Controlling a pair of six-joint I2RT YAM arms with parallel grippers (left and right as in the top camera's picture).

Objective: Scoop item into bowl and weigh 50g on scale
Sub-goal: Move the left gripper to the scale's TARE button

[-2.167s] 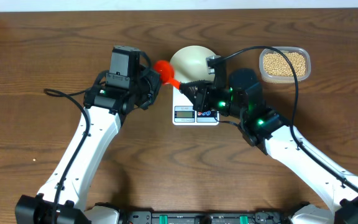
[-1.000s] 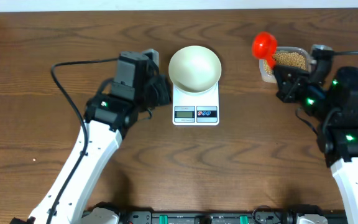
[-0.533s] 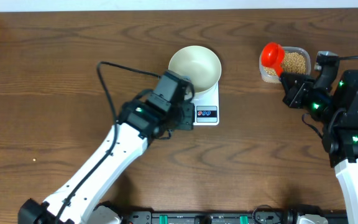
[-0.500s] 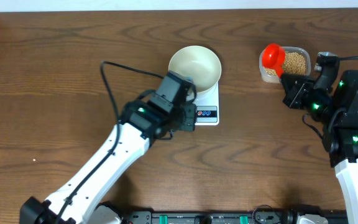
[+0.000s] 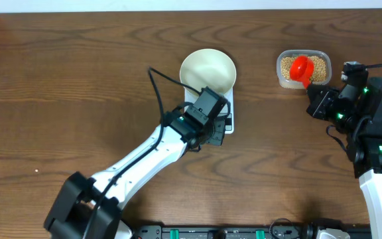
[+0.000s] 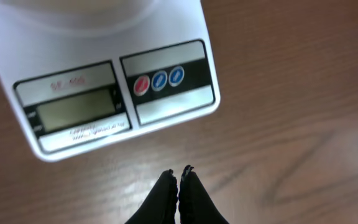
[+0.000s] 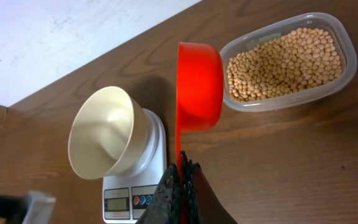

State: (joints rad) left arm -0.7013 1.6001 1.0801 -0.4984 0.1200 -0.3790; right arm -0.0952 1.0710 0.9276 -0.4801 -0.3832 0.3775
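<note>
Now: bowl (image 7: pixel 104 134) on scale (image 6: pixel 173 37) empty; container (image 7: pixel 278 102) holds beans (image 7: pixel 284 62); right jaws clamp scoop (image 7: pixel 199 84); left jaws pressed together.

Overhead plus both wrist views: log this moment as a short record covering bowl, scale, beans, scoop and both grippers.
bowl: white, empty, standing on the scale
scale: display shows no legible digits
beans: in the clear container
scoop: red, over the container; contents not visible
left gripper: shut, empty, hovering by the scale's display edge
right gripper: shut on the scoop's handle
task stage: no beans in the bowl yet
</note>
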